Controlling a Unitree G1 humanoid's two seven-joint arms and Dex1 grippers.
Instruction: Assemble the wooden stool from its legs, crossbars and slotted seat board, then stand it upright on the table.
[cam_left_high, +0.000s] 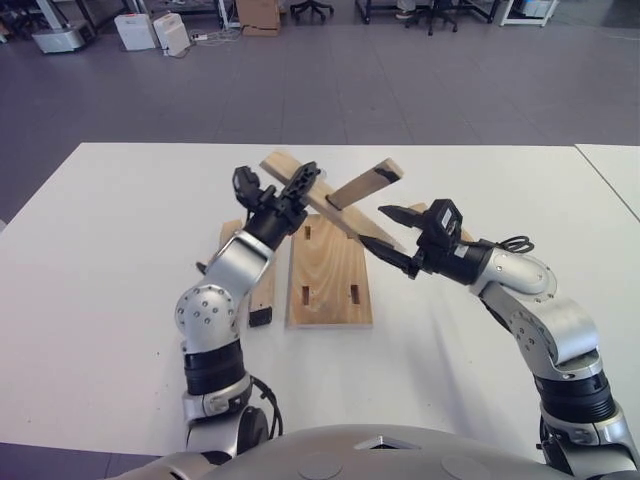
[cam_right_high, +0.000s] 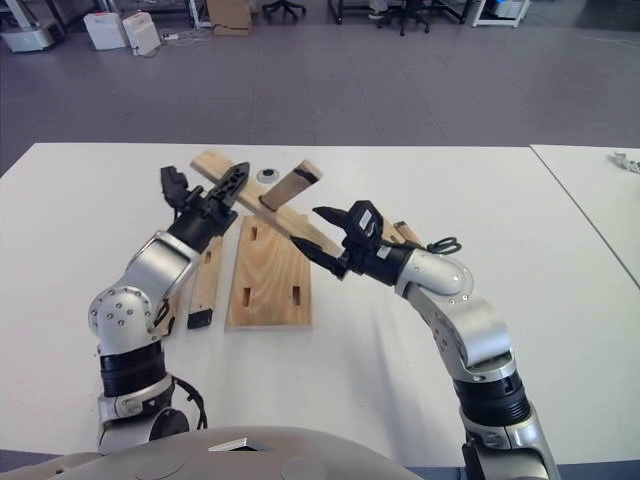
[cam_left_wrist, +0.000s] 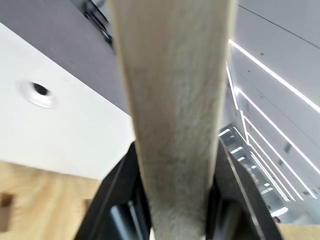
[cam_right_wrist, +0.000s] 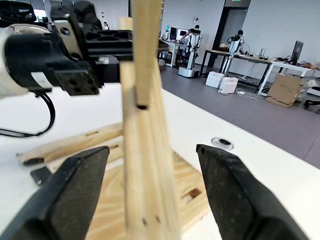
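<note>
A long wooden leg (cam_left_high: 345, 220) is raised at a slant above the slotted seat board (cam_left_high: 330, 275), which lies flat on the white table (cam_left_high: 120, 230). My left gripper (cam_left_high: 277, 175) is shut on the leg's far upper part; in the left wrist view the wood (cam_left_wrist: 175, 125) sits between the dark fingers (cam_left_wrist: 112, 200). A shorter dark-tipped wooden piece (cam_left_high: 365, 180) juts out from one side of the leg near its middle. My right gripper (cam_left_high: 378, 227) stands open around the leg's lower end, its pads (cam_right_wrist: 80, 185) apart from the wood (cam_right_wrist: 147, 165) on both sides.
Another leg (cam_left_high: 263, 290) with a black foot lies left of the seat board. More wooden pieces (cam_right_high: 400, 232) lie behind my right arm. A small round cap (cam_right_high: 268, 175) sits in the table beyond the wood. A second table (cam_right_high: 600, 170) stands to the right.
</note>
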